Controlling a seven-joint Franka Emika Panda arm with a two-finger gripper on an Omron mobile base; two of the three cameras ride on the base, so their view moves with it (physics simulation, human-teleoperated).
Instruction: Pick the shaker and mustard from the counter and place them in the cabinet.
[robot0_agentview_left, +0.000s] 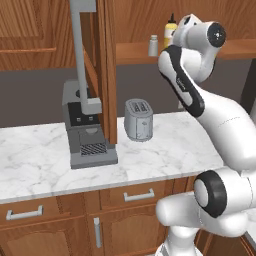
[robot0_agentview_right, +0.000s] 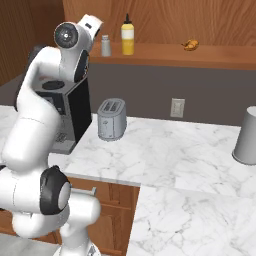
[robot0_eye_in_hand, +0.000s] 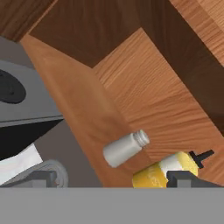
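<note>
- Shaker (robot0_agentview_right: 106, 46) – stands upright on the wooden shelf (robot0_agentview_right: 200, 56) of the cabinet (robot0_agentview_left: 107, 65), just left of the mustard in the right base view; in the hand view the two sit close but apart.
- Mustard (robot0_agentview_right: 127, 36) – upright on the same shelf, dark nozzle up, taller than the shaker.
- Gripper (robot0_eye_in_hand: 116, 179) – raised to shelf height just in front of both items; its fingers (robot0_eye_in_hand: 186, 178) are spread wide and hold nothing, with the mustard near one finger tip.
- Cabinet door stands open, its long grey bar handle (robot0_agentview_left: 80, 55) facing the room.
- Counter (robot0_agentview_right: 175, 150) carries a silver toaster (robot0_agentview_right: 111, 119), a dark coffee machine (robot0_agentview_left: 87, 127) and a grey cylinder (robot0_agentview_right: 247, 136) at far right.
- A small orange-brown item (robot0_agentview_right: 190, 45) lies further right along the shelf; its kind cannot be told.
</note>
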